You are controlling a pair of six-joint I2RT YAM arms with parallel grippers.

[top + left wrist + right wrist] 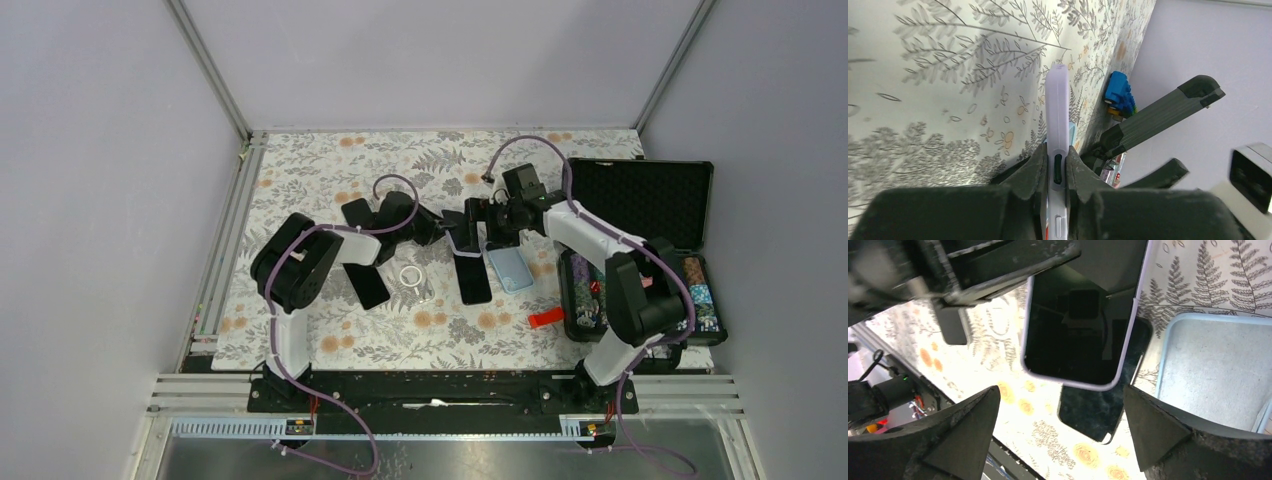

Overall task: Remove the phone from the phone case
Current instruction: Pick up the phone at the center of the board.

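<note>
The phone in its lilac case (463,243) is held tilted above the mat. My left gripper (446,228) is shut on it; in the left wrist view the fingers (1034,167) pinch the case's thin side (1057,115) at a side slot. In the right wrist view the phone's dark screen with lilac rim (1078,325) hangs under the left gripper (973,265). My right gripper (1060,405) is open and empty, just short of the phone's lower end; in the top view it (497,222) is right beside the phone.
A bare black phone (474,280) lies on the mat below the held one, also in the right wrist view (1098,407). A light blue case (510,268) lies to its right. Another black phone (367,285), a clear ring case (412,280), a red piece (546,317) and an open black box (640,250) are nearby.
</note>
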